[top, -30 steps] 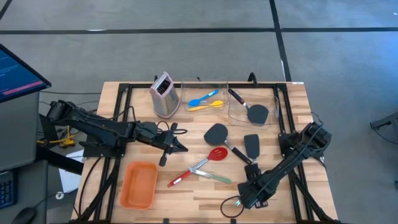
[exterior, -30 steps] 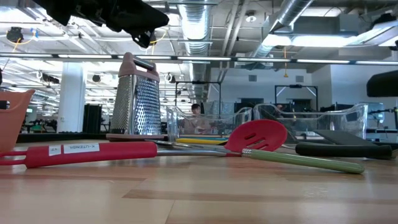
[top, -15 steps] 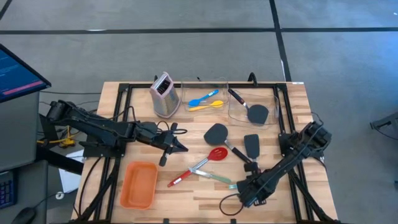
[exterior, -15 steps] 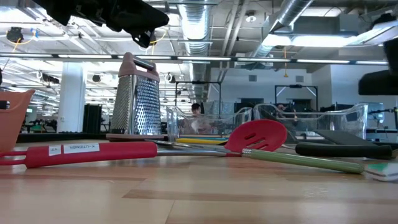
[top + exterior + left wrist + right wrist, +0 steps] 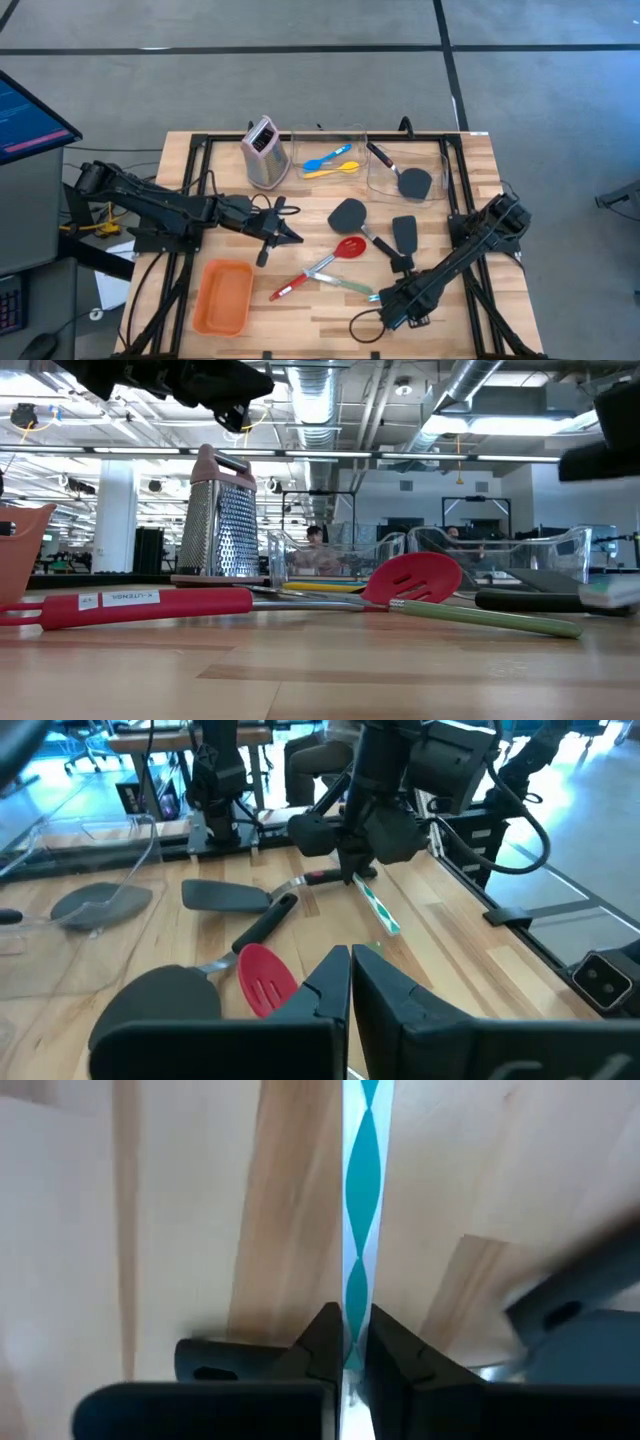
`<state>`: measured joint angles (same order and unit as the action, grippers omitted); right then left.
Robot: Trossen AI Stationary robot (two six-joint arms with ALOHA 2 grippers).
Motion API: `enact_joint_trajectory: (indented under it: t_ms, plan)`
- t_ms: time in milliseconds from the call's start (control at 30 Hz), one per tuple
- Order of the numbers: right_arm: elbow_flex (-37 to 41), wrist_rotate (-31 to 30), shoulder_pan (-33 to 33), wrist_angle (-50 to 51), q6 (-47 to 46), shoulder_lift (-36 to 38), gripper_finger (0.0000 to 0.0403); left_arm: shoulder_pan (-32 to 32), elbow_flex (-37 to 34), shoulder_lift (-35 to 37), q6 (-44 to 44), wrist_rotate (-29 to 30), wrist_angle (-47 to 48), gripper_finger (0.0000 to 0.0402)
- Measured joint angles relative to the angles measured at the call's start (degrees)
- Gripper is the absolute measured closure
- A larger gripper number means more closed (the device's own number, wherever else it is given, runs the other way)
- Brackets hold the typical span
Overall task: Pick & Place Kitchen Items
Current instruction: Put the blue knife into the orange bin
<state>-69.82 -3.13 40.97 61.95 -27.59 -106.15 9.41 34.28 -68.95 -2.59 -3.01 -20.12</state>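
The right gripper, at 5 o'clock on the bench, is clamped on the teal-and-white handled tool for lifting; the left gripper idles closed.

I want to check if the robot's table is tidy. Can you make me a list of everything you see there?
Surface: wooden table, lit, dry.
Job's things: red spoon, black spatulas, blue and yellow spoons in a clear bin.
Clutter: grater, orange tray.
Grippers: right gripper shut on a teal-and-white tool; left gripper shut, empty, above the table.
Cables: loop by the right arm.
Surroundings: monitor, a person far behind.
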Motion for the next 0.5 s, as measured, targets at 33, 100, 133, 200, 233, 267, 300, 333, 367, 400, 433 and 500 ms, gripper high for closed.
enact_joint_trajectory:
  t_ms: [33, 100, 133, 200, 233, 267, 300, 333, 367, 400, 433, 500]
  plan:
    - [-1.0, -0.2, -0.2, 1.0, 0.7, 0.0, 0.0389, 0.0, 0.0, 0.0, 0.0, 0.0, -0.5, 0.04]
    - [-3.0, -1.7, -0.7, 3.1, 1.6, 0.0, 0.0389, 0.0, 0.0, 0.0, 0.0, 0.0, -1.7, 0.04]
    - [-3.9, -2.4, -0.8, 4.0, 2.1, 0.0, 0.0389, 0.0, 0.0, 0.0, -0.1, 0.2, -2.2, 0.04]
    - [-5.3, -4.7, -1.1, 4.8, 2.7, 0.9, 0.0389, 0.0, 0.0, 0.0, -0.1, 1.4, -3.3, 0.04]
    - [-5.7, -5.9, -1.2, 4.9, 2.7, 1.9, 0.0389, 0.0, 0.0, 0.0, -0.1, 2.0, -3.8, 0.04]
    - [-5.9, -7.0, -1.5, 4.8, 2.7, 3.1, 0.0389, -0.1, 0.0, 0.0, -0.1, 3.0, -3.9, 0.04]
    - [-5.9, -8.4, -1.6, 4.6, 2.7, 4.4, 0.0389, -0.3, 0.0, 0.0, -0.1, 3.7, -3.9, 0.04]
    - [-5.9, -10.0, -1.6, 4.7, 2.6, 5.8, 0.0389, -0.6, 0.0, 0.0, -0.1, 4.4, -3.9, 0.04]
    - [-5.9, -12.0, -1.6, 4.6, 2.3, 7.6, 0.0389, -0.8, 0.0, 0.0, -0.1, 4.9, -4.0, 0.04]
    - [-5.9, -14.3, -1.6, 4.2, 2.3, 9.6, 0.0389, -1.1, 0.0, 0.0, -0.1, 5.2, -4.1, 0.04]
    - [-5.9, -16.6, -1.7, 3.5, 2.3, 11.7, 0.0389, -1.5, 0.0, 0.0, -0.1, 5.6, -4.1, 0.04]
    - [-5.9, -21.5, -1.7, 2.0, 2.2, 15.9, 0.0389, -2.1, 0.0, 0.0, -0.1, 5.6, -4.1, 0.04]
